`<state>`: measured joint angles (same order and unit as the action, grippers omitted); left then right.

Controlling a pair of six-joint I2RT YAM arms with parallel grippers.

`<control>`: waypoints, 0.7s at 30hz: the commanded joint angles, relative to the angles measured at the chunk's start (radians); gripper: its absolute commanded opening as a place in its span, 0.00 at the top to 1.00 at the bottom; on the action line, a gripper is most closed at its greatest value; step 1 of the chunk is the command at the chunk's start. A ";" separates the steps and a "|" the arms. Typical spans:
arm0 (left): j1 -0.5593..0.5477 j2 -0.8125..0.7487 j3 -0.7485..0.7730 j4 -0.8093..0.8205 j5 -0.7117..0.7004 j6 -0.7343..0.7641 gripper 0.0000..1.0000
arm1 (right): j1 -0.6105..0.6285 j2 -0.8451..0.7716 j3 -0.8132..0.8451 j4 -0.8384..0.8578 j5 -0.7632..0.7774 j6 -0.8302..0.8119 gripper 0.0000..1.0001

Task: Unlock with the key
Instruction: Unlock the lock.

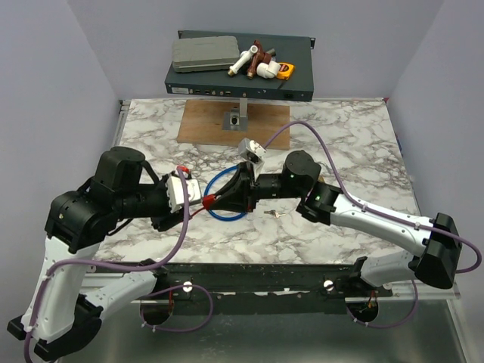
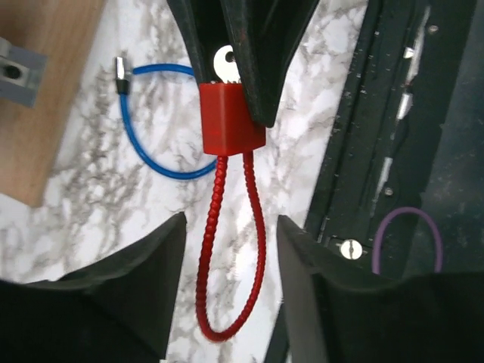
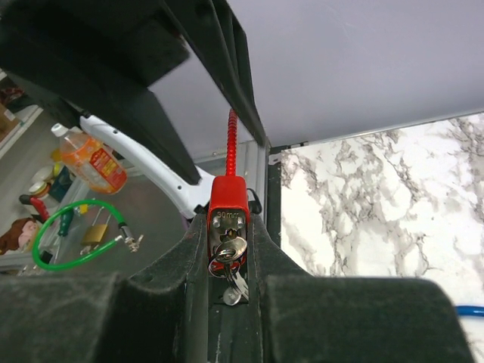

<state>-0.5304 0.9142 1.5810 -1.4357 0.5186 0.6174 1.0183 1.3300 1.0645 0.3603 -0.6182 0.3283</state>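
Observation:
My right gripper (image 3: 227, 246) is shut on a small red lock (image 3: 227, 198), pinching its body from both sides. A silver key (image 3: 231, 248) sits in the keyhole on the lock's metal face, and a ring with a second key hangs below it. The lock's red ribbed cable loop (image 2: 227, 249) reaches out between the fingers of my left gripper (image 2: 231, 227). That gripper is open, and the loop touches neither finger. From above, the two grippers meet over the middle of the table at the red lock (image 1: 206, 201). The key head (image 2: 224, 64) shows between the right fingers.
A blue cable loop (image 1: 227, 181) lies under the grippers. Small loose keys (image 1: 276, 213) rest on the marble just right of them. A wooden board (image 1: 227, 119) with a grey fixture sits at the back, and a black box (image 1: 238, 76) carrying tools stands behind it.

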 commanded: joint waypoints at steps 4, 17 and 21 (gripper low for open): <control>0.004 -0.086 0.059 0.203 -0.154 0.015 0.44 | -0.007 0.023 0.050 -0.056 0.123 -0.037 0.99; 0.003 -0.294 -0.259 0.472 -0.101 -0.065 0.09 | -0.007 0.040 0.058 0.138 0.113 0.070 0.99; 0.003 -0.354 -0.338 0.586 -0.165 -0.062 0.18 | -0.007 0.043 0.054 0.169 0.109 0.100 0.99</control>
<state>-0.5301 0.6140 1.2991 -0.9867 0.4244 0.5835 1.0126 1.3640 1.1000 0.4229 -0.4995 0.3790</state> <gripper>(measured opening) 0.856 0.181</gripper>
